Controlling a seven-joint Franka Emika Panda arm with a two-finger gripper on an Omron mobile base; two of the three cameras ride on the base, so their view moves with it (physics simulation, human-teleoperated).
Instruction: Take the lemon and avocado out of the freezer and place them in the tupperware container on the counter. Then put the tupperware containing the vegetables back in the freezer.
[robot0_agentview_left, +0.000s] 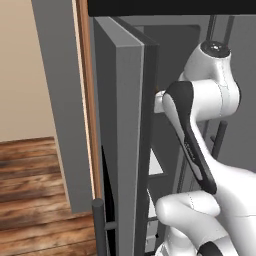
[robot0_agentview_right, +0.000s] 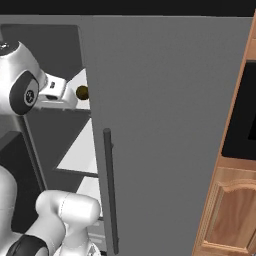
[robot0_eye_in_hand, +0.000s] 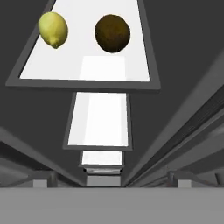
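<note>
lemon (robot0_eye_in_hand: 53, 29) – one | avocado (robot0_eye_in_hand: 112, 33) – one | same shelf (robot0_eye_in_hand: 87, 65)

A brown wooden floor (robot0_agentview_left: 35, 200) lies at the left below a beige wall (robot0_agentview_left: 20, 70). At the right stands a light wooden cabinet (robot0_agentview_right: 232, 210).

A glossy white arm (robot0_agentview_left: 210, 95) of rounded segments, with black joint panels, a grey-ringed cap on top and a faint seam.

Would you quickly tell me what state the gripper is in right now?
Gripper: open and holding nothing; in the hand view the lemon and avocado lie untouched on a white freezer shelf.
</note>
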